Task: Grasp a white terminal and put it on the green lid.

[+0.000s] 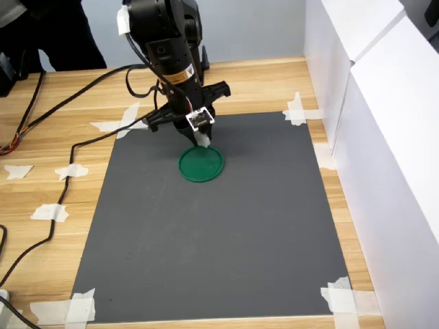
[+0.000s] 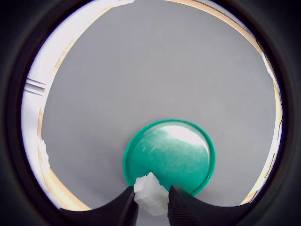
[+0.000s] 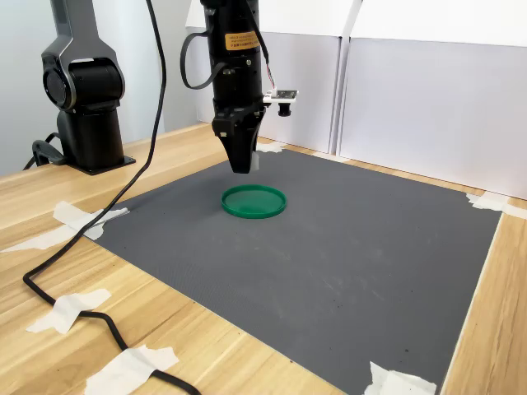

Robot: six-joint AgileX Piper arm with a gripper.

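Note:
The green lid (image 1: 202, 164) (image 2: 170, 155) (image 3: 254, 201) lies flat on the dark grey mat (image 1: 212, 226), a round dark-green disc with a raised rim. My gripper (image 1: 202, 140) (image 2: 151, 203) (image 3: 243, 164) hangs just above the lid's far edge in the first exterior view, shut on the white terminal (image 1: 203, 140) (image 2: 150, 194). In the wrist view the small white blocky piece sits pinched between the two black fingers, over the lid's rim. The fingers partly hide the terminal in the second exterior view.
White tape pieces (image 1: 296, 110) (image 3: 78, 220) hold the mat's corners to the wooden table (image 1: 41, 137). A black cable (image 1: 75, 144) (image 3: 74, 247) trails across the wood. White panels (image 1: 384, 137) (image 3: 412, 107) wall one side. A second arm's base (image 3: 86, 107) stands off the mat.

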